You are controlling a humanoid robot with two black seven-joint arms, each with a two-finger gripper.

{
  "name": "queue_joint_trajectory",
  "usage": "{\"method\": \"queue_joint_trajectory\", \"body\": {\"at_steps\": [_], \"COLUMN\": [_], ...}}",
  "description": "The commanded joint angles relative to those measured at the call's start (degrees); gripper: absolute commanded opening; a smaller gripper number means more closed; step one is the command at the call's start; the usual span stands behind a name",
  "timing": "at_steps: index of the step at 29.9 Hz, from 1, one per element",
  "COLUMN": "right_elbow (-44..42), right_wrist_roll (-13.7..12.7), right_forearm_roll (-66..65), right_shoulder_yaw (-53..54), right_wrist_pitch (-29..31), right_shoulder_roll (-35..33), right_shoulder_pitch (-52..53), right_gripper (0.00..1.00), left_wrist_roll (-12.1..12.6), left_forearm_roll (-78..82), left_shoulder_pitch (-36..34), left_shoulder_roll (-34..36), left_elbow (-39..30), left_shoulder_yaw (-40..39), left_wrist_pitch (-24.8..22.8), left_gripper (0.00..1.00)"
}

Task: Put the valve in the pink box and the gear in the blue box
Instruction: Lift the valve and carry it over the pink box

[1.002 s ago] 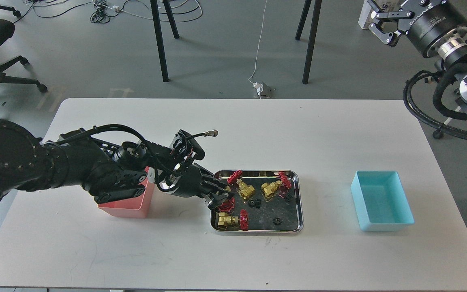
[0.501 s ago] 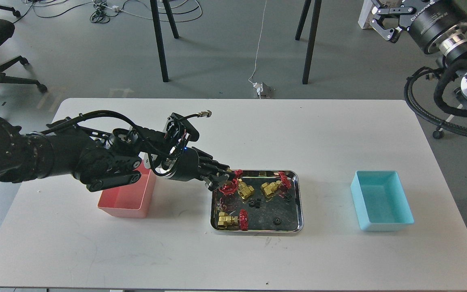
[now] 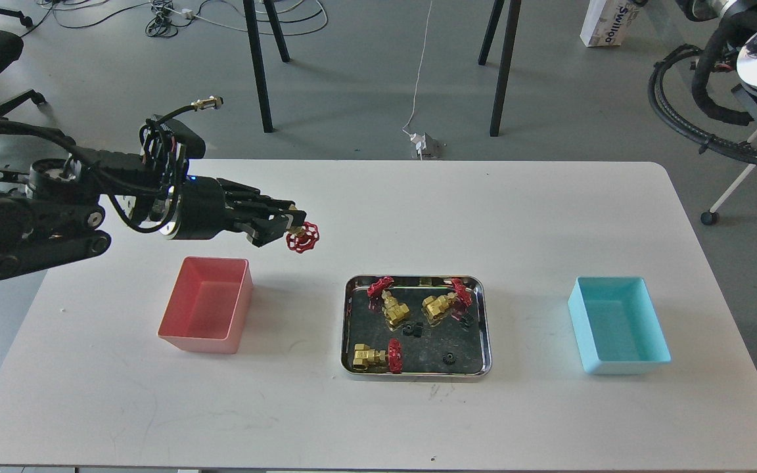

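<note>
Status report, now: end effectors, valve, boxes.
Left end effector shut on valve, held above the table. Right end effector out of view. Pink box empty, nothing blocking it. Three valves left in tray.

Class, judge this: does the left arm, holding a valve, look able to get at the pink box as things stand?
Probably yes: the left gripper holds the valve above the table, the pink box sits open-topped nearby, and nothing stands between them.

The left arm reaches in from the left edge, its forearm roughly level and pointing right, raised above the table. The left gripper (image 3: 290, 226) is clamped on a valve (image 3: 301, 237) at its fingertips. Only the right arm's cabled upper part shows at top right.
</note>
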Motion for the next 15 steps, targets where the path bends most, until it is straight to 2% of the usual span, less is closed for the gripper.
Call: {"method": "queue_joint_trajectory", "body": {"at_steps": [1, 7, 15], "right_elbow": [0.1, 0.0, 0.4], "right_wrist_roll": [0.0, 0.0, 0.0], "right_forearm_roll": [-0.2, -0.2, -0.2], "right_shoulder_yaw": [0.0, 0.0, 0.0], "right_wrist_pitch": [0.0, 0.0, 0.0], "right_shoulder_roll": [-0.1, -0.1, -0.3], "right_shoulder_pitch": [-0.7, -1.4, -2.0], "right_gripper": [1.0, 1.0, 1.0], "left_wrist_roll": [0.0, 0.0, 0.0], "left_forearm_roll": [5.2, 10.4, 11.1], "left_shoulder_pitch": [1.3, 8.7, 10.1], "left_shoulder_roll": [4.7, 8.4, 10.2], "left_elbow": [0.0, 0.7, 1.9], "left_shoulder_yaw": [0.3, -0.4, -0.4], "left_wrist_pitch": [0.0, 0.4, 0.7], "left_gripper": [0.18, 0.19, 0.19]}}
